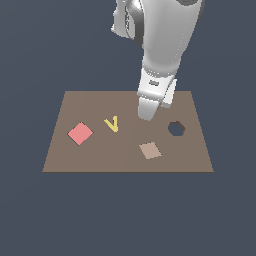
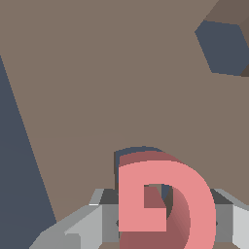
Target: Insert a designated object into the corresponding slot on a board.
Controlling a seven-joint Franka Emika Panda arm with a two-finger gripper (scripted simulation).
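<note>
While gripped, G block meets slot.

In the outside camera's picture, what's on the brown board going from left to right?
Red diamond tile → yellow V → gripper coming down from above → tan diamond patch → dark hexagonal hole. The gripper and tan patch nearly line up.

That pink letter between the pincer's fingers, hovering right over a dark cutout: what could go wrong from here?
1. The pink G block only partly overlaps the dark G-shaped slot; slightly off, it could catch on the edge rather than drop in.
2. In the exterior view the pincer hides both, so alignment rests on the wrist view.
3. The hexagonal hole in the board lies close by; drifting there would mean the wrong opening.
</note>
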